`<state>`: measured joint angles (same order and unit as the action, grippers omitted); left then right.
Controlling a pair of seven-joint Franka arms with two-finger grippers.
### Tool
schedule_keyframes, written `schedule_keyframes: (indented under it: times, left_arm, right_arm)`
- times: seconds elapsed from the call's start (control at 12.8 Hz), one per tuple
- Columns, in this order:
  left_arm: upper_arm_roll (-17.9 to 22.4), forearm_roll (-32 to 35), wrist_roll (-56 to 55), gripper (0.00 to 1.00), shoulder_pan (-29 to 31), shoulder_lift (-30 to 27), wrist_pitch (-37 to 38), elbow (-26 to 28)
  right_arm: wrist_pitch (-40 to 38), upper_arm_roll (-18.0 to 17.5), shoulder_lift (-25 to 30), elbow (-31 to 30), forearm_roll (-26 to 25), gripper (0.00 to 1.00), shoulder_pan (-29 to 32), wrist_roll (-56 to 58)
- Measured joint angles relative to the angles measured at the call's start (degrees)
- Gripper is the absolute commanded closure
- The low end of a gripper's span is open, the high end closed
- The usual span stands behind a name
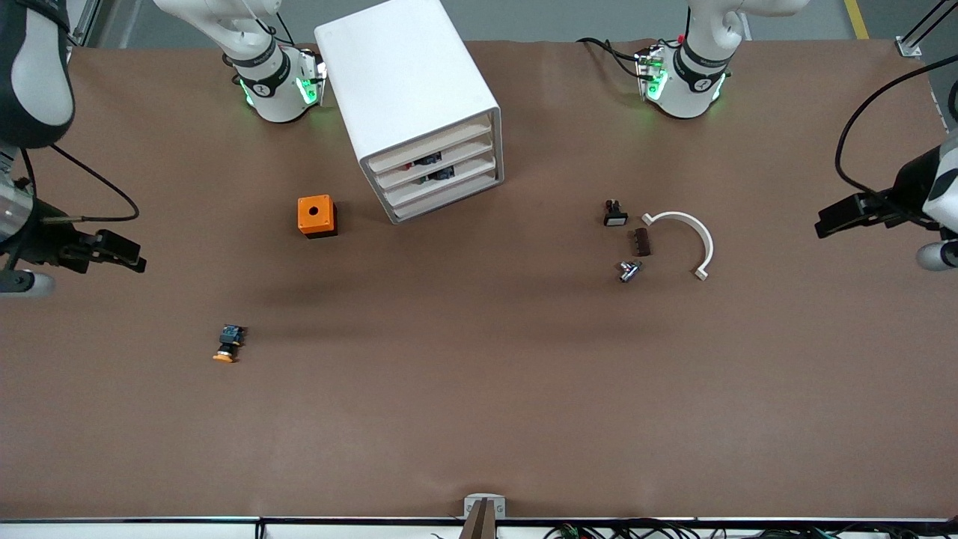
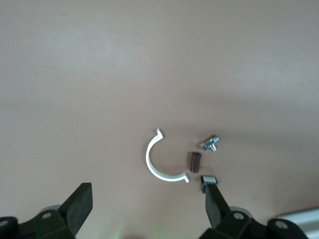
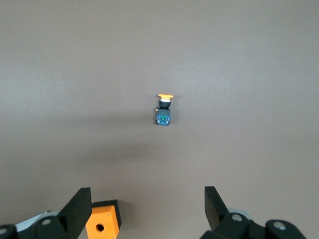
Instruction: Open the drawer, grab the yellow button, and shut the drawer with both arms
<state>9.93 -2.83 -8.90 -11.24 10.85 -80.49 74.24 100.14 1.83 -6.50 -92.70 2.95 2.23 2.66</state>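
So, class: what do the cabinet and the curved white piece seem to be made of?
Cabinet: probably plastic, smooth white with rounded edges and a soft sheen. Curved white piece: likely plastic too, a thin, evenly white half-ring, though painted metal cannot be ruled out.

No text, label, brand or number could be read — not on the cabinet (image 1: 416,105), nor on the orange cube (image 1: 316,215) beside it.
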Motion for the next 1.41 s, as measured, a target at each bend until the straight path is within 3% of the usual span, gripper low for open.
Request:
schedule_keyframes:
  times: [0.16,0.47,0.86,1.41]
  left_arm:
    - [-7.24,0.0,0.07,0.0,6.8,-2.59,-0.28,2.06]
    - [-11.31,0.0,0.15,0.0,11.2,-10.01,-3.98,11.35]
    - [-13.79,0.0,0.15,0.0,11.92,-13.43,-5.31,16.31]
    - [-14.26,0.0,0.15,0.0,12.26,-13.41,-5.91,16.58]
  right_arm:
    - [-1.13,0.03,1.65,1.62,-0.03,0.0,0.0,-3.5]
    - [-3.28,0.27,6.21,1.79,-0.05,0.0,0.03,-5.84]
    - [-4.28,0.33,8.45,1.78,-0.06,0.0,0.04,-6.0]
    - [-4.53,0.25,8.52,1.36,-1.1,0.0,0.04,-6.0]
